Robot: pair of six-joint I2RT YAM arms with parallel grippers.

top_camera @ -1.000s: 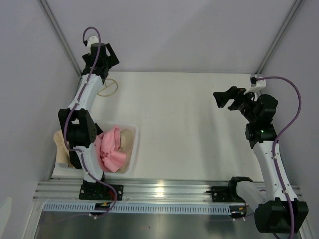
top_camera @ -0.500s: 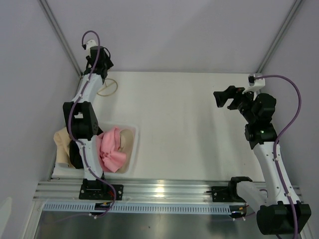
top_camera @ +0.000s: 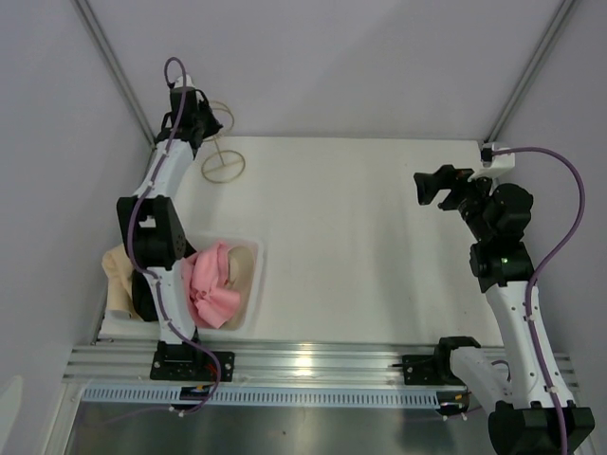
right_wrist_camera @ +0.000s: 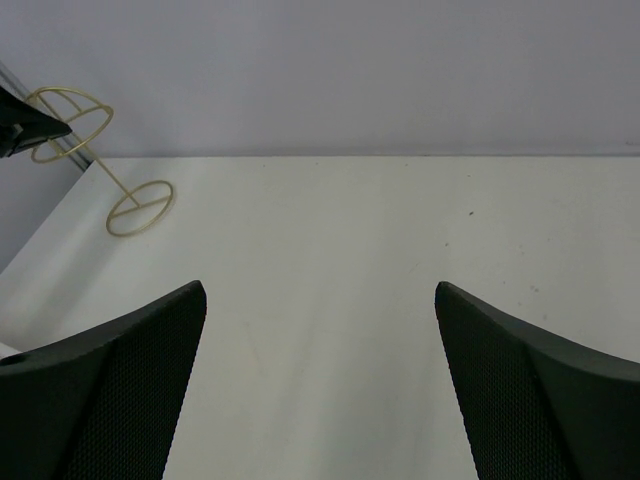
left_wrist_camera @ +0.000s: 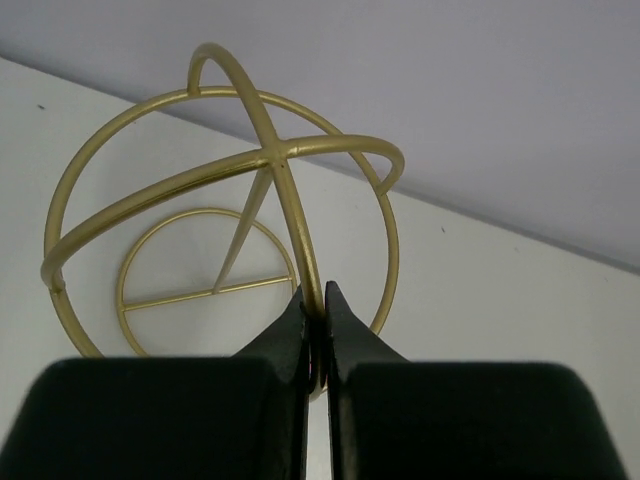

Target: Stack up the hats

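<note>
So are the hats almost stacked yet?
Not yet. Nothing looks stacked: the pink hat and beige hat lie crumpled near the left arm's base. In hand: the left end effector is shut on the gold wire stand at the far corner. The right end effector hangs open, empty. Every hat is left to stack.

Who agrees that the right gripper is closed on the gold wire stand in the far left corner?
Wrong arm: the left gripper is closed on the gold wire stand in the far left corner, as the left wrist view shows.
</note>
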